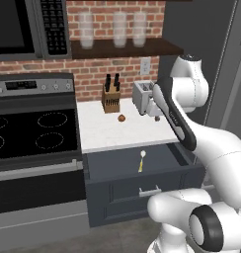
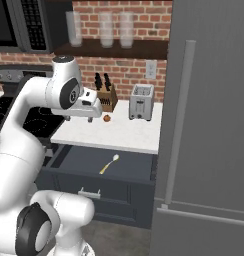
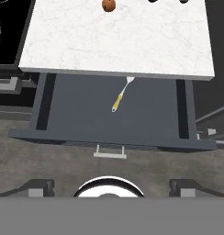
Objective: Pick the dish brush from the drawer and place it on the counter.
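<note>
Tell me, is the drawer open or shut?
Open. The drawer sticks out under the counter, and the brush lies inside.

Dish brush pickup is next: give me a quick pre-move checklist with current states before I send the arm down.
1. Drawer pulled open: ok.
2. Dish brush lying flat and alone on the drawer floor, white head toward the counter: ok.
3. Path down to the brush free of other items: ok.
4. Counter has bare space for the drop; the small brown item, knife block and toaster sit toward the back wall: ok.
5. Gripper open: ok, fingertips spread wide.
6. Gripper down at the brush: not ok, it is above the drawer.
</note>
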